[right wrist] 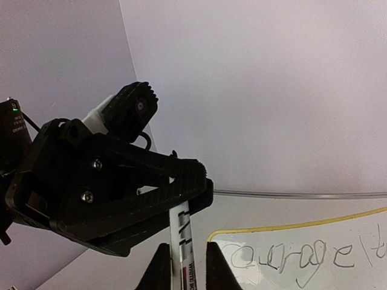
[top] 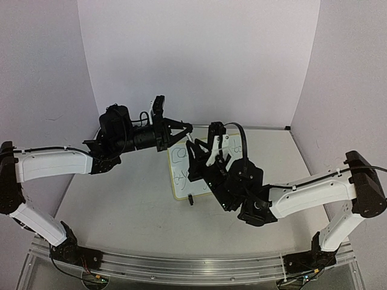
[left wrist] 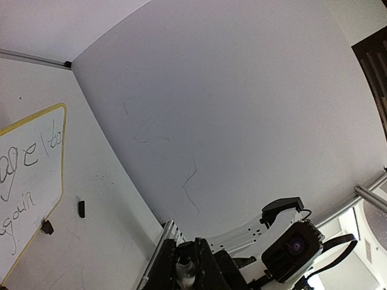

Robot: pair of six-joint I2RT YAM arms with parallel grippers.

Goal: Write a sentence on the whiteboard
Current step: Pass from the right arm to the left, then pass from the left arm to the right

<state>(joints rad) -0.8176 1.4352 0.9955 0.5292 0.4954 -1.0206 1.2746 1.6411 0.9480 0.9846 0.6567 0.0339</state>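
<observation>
The whiteboard (top: 180,181) lies flat mid-table with a yellow rim. The sentence (right wrist: 290,257) is dark cursive on it, in two lines; "age to" over "again" (left wrist: 27,162) shows in the left wrist view. Above the board's far left corner, a white marker (right wrist: 183,238) spans both grippers. My left gripper (top: 185,128) is shut on its upper end, and the dark tip sits between its fingers (left wrist: 185,261). My right gripper (right wrist: 184,257) stands round the barrel, slightly open. The barrel rests against one finger, with a gap to the other.
A small black piece (left wrist: 81,208) lies on the table beside the board's near edge, close to a black clip foot (left wrist: 46,227). White walls enclose the table on three sides. The right arm's forearm (top: 302,193) stretches across the table's right half.
</observation>
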